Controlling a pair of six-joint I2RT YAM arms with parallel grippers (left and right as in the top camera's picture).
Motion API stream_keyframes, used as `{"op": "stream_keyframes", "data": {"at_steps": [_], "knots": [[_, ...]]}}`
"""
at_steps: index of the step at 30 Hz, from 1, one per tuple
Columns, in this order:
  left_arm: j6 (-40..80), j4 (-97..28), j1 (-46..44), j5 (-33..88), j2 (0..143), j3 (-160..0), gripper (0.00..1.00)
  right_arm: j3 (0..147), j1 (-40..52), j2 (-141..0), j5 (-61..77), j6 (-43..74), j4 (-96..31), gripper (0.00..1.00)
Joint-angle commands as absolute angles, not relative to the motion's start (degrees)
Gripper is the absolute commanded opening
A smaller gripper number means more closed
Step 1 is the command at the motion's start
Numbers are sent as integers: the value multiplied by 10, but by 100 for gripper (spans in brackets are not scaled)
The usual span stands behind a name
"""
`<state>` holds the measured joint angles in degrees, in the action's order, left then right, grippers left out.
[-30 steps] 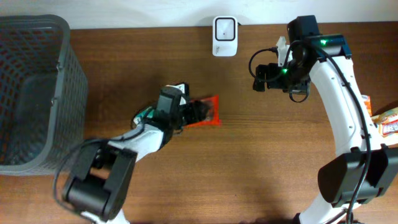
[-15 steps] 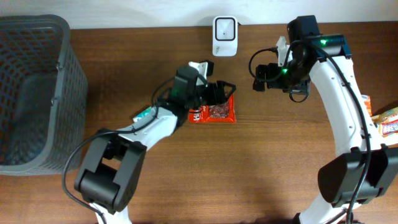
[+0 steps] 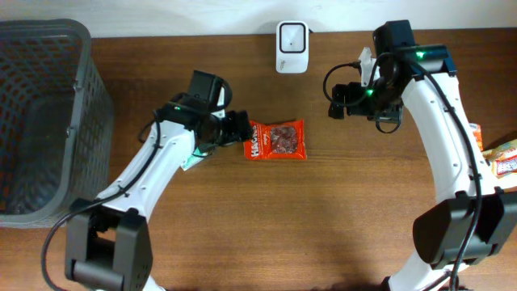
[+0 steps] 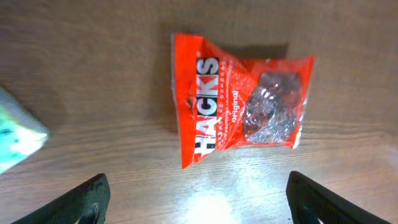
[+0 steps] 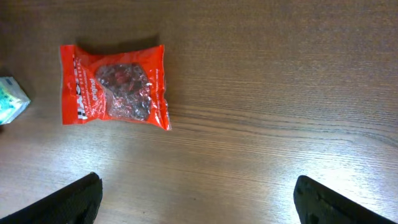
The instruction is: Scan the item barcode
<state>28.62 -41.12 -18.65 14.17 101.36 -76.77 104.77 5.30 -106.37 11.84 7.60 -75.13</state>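
A: Where is the item lying?

B: The red packet [image 3: 276, 139] is lying flat on the wooden bench [image 3: 363, 210], face up. It is sitting below the white scanner [image 3: 292, 36] and well apart from it, and nothing is touching it.

A: What is the printing showing?

B: Big white letters are spelling "HACKS", with "original" in small script beside them. A clear window is showing dark sweets inside.

A: And the arms?

B: The left end effector [image 3: 236, 129] is hovering just beside the packet's left edge. Its fingers [image 4: 81, 199] are standing spread wide, with only bare bench between them. The right end effector [image 3: 339, 101] is hanging to the right of the scanner, likewise spread wide and gripping nothing.

A: Is anything else lying about?

B: A small green-and-white box [image 3: 191, 155] is sitting under the left arm. A grey mesh basket [image 3: 40, 121] is standing at the left edge. Some snack packs [image 3: 501, 158] are lying at the right edge, their writing too small to read.
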Motion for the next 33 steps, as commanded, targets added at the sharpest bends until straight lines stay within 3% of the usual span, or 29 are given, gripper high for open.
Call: {"op": "stream_keyframes", "data": {"at_steps": [1, 10, 12, 14, 16, 21, 22, 28, 33], "knots": [[277, -392, -197, 175, 1060, -743, 89, 1047, 56, -1065, 113, 79, -751, 98], [276, -321, -197, 252, 1162, -743, 90, 1047, 56, -1065, 113, 79, -751, 98], [272, -299, -197, 291, 1180, -743, 77, 1047, 56, -1065, 113, 79, -751, 99], [272, -274, -197, 323, 1186, -743, 72, 1047, 56, -1065, 113, 79, -751, 98], [273, -259, -198, 331, 1186, -743, 61, 1047, 56, -1065, 113, 79, -751, 98], [272, -233, -197, 332, 1186, -743, 16, 1047, 56, -1065, 113, 79, -751, 98], [262, -228, -197, 330, 1186, -743, 0, 1047, 56, -1065, 113, 79, -751, 98], [216, -277, -197, 307, 1176, -791, 0, 1047, 56, -1065, 113, 79, -751, 98], [180, -425, -197, 100, 1131, -911, 0, 1047, 56, -1065, 113, 79, -751, 98]]}}
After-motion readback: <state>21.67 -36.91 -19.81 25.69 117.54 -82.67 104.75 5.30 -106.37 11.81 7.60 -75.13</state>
